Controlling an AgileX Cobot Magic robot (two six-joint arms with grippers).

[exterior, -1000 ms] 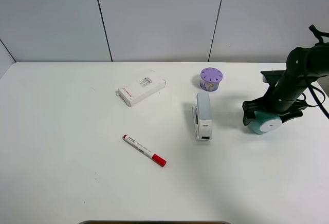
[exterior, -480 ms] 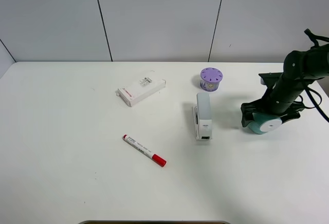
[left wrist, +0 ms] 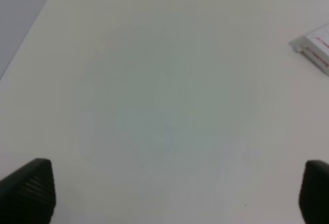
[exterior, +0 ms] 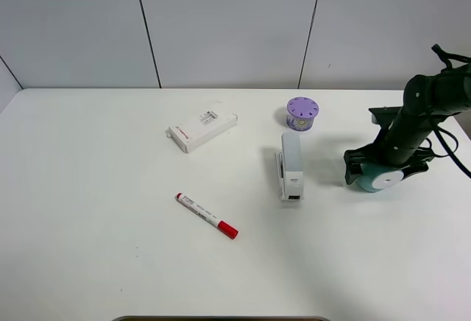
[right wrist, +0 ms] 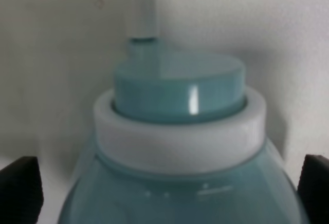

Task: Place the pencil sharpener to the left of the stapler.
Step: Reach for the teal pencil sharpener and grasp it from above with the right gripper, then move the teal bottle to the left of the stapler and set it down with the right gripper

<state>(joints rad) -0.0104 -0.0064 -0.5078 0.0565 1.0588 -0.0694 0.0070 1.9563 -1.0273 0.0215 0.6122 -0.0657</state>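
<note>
So the teal pencil sharpener [exterior: 379,180] was lying on its side on the white table [exterior: 88,188], over on the right, with its flat white face pointing at the front edge. It sat to the right of the stapler [exterior: 291,166], not touching it. The right gripper [exterior: 383,170] was down over it, jaws spread wide. In the wrist cam the black fingers [right wrist: 20,183] sat out either side of the body, and I couldn't see them pressing on it. A purple round container [exterior: 301,113] was just behind the stapler, a white box [exterior: 202,129] further left, and a red-capped marker [exterior: 207,216] nearer the front. The left gripper [left wrist: 172,193] hung open high over bare table, away from that box.
</note>
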